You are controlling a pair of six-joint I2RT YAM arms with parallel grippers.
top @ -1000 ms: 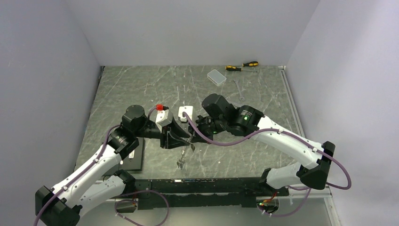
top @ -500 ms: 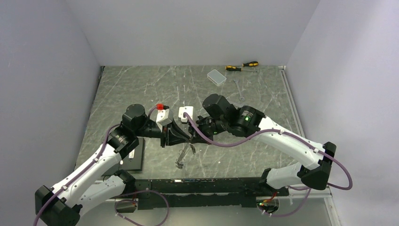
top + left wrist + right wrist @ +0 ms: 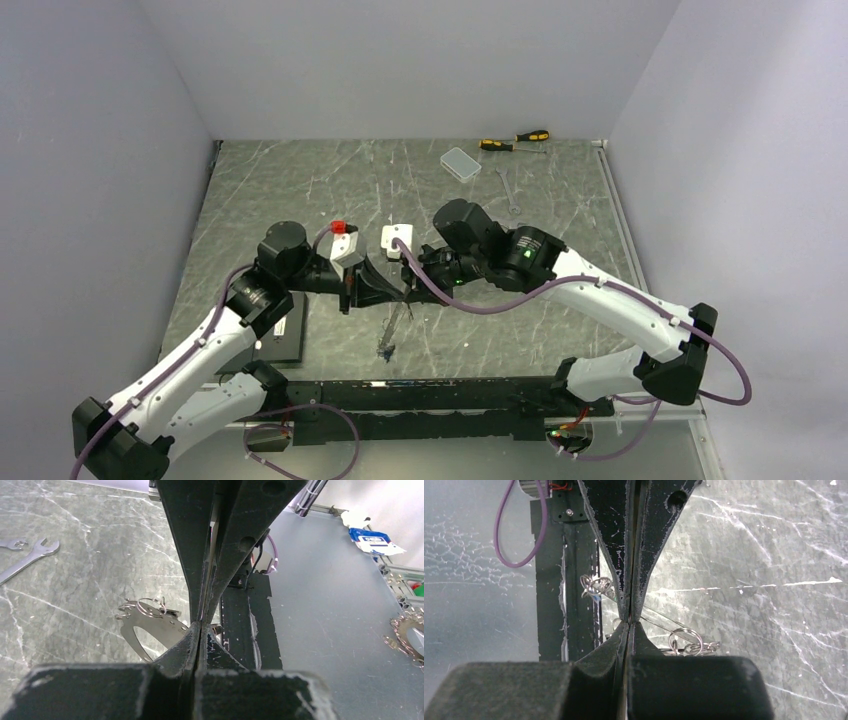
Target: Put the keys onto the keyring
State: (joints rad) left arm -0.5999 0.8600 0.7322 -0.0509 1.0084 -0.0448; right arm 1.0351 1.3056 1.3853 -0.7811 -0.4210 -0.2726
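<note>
Both arms meet over the middle of the table (image 3: 300,190). Left gripper (image 3: 200,624) is pinched fully together, can't tell on what. Right gripper (image 3: 629,617) is clamped on the keyring (image 3: 393,320) wire. The ring hangs below the touching tips, keys (image 3: 385,347) dangling at its low end.

Grey marbled table (image 3: 280,180), yellow-black screwdrivers (image 3: 515,140)

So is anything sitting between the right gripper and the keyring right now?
Nothing visible does. The right gripper is shut on the keyring, whose thin wire runs across its tips in the wrist view. The left gripper is shut too, with a flat metal piece beside its tips.
</note>
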